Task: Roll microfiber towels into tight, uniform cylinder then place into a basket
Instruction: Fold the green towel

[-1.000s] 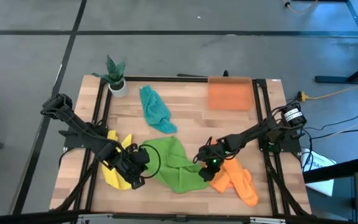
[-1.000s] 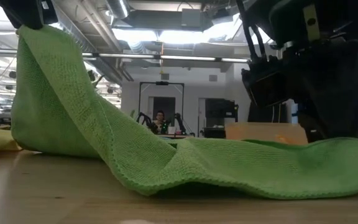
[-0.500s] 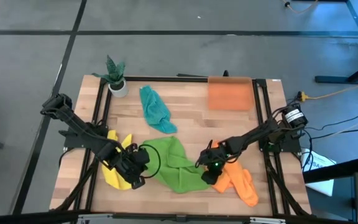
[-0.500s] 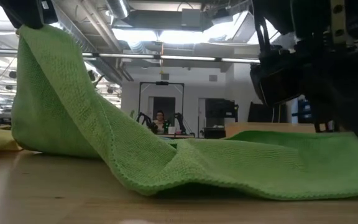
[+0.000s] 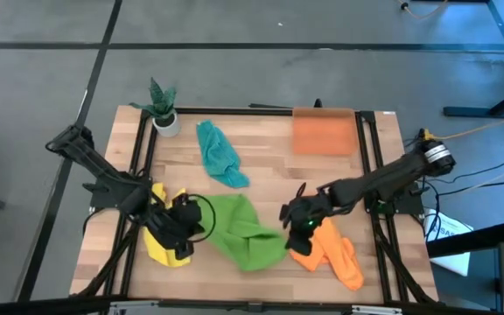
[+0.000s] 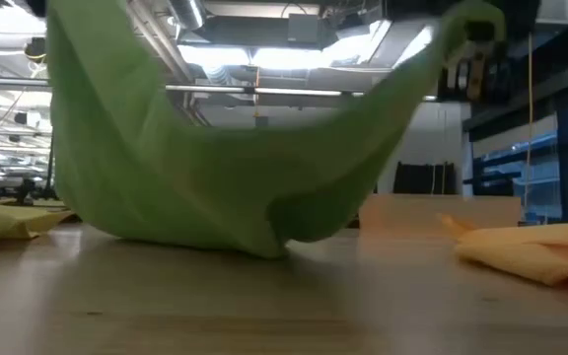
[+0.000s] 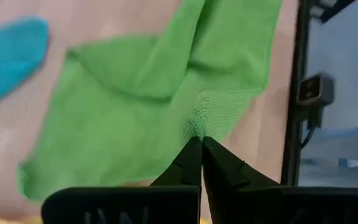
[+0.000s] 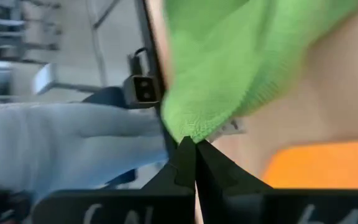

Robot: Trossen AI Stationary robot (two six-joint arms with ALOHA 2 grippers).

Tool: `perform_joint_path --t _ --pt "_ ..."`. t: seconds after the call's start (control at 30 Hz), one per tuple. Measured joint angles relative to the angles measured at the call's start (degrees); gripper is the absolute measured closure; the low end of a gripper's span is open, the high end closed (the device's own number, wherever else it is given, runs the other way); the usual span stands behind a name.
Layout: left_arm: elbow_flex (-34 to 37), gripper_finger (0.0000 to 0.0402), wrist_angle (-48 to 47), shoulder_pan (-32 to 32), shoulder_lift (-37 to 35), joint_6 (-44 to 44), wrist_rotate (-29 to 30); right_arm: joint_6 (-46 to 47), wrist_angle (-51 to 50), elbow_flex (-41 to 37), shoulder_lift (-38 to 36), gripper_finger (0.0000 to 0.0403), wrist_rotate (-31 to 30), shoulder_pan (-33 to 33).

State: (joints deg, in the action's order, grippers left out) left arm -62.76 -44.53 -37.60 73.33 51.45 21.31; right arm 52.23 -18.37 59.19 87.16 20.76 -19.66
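The bright green towel [image 5: 245, 232] hangs between my two grippers, and its sagging middle [image 6: 264, 235] rests on the table. My left gripper [image 5: 198, 223] is shut on its left end and my right gripper [image 5: 290, 222] on its right end. The yellow towel [image 5: 160, 243] lies crumpled under the left arm. The orange towel [image 5: 332, 254] lies by the right gripper, and the teal towel [image 5: 219, 154] farther back. The orange basket [image 5: 324, 131] stands at the far right. My left gripper pinches a bunched edge of the green towel's left end [image 7: 194, 126] between its two fingertips [image 7: 191, 158]. That end is raised off the table, and the cloth slopes slack down from it. My right gripper pinches a corner of the towel's right end [image 8: 185, 132] between its fingertips [image 8: 185, 158]. That end [image 6: 466, 22] is held high, and the cloth falls away from it toward the table.
A small potted plant [image 5: 163, 107] stands at the far left corner. Black frame rails [image 5: 366, 157] run along the table's sides. Bare wood [image 5: 269, 166] shows between the teal towel and the basket.
My right gripper has shut on the green towel's right end and risen, lifting that half off the table. The towel, flat on its right side before, now sags between both grippers with only its middle down. My left gripper has risen a little.
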Motion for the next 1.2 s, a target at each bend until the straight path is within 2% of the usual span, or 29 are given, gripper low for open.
perform_joint_path --t 0.23,0.4,0.57,0.67,0.77,0.87,0.93,0.97,1.03,1.13,1.2 --pt "0.0 0.0402 0.8 0.6 -8.3 -6.5 12.9 -6.6 -21.0 10.7 -6.7 0.0402 -14.2 2.6" --pt "-0.1 0.0402 2.8 2.7 -13.0 -15.8 21.9 -12.2 -32.1 17.3 -9.8 0.0402 -25.6 5.5" --pt "-0.1 0.0402 9.8 6.2 -16.9 -29.0 25.1 -18.5 -36.2 21.7 -12.3 0.0403 -34.5 8.8" --pt "-0.1 0.0402 12.3 8.8 -19.3 -32.4 26.9 -20.5 -36.0 24.3 -13.8 0.0403 -38.1 11.0" --pt "-0.1 0.0402 11.1 11.3 -20.6 -32.2 26.0 -19.5 -36.6 26.1 -14.9 0.0403 -38.9 12.7" --pt "-0.1 0.0402 8.8 13.3 -20.7 -31.7 19.6 -14.8 -38.9 26.2 -15.6 0.0403 -38.8 14.0" --pt "-0.1 0.0402 8.9 14.3 -20.0 -31.1 15.0 -16.3 -38.9 26.0 -15.7 0.0403 -36.7 14.3" --pt "0.0 0.0402 9.1 14.9 -19.7 -31.4 15.1 -17.7 -38.8 25.9 -15.7 0.0403 -35.9 14.3" --pt "0.0 0.0402 9.0 15.7 -19.3 -30.6 19.1 -15.8 -39.4 25.9 -15.7 0.0403 -37.4 14.4" --pt "0.0 0.0402 9.3 17.4 -19.6 -31.8 14.8 -17.4 -39.6 25.9 -15.7 0.0403 -36.6 15.5" --pt "0.0 0.0402 9.4 18.6 -19.3 -31.6 16.9 -17.2 -38.6 25.9 -15.7 0.0403 -37.6 16.0"
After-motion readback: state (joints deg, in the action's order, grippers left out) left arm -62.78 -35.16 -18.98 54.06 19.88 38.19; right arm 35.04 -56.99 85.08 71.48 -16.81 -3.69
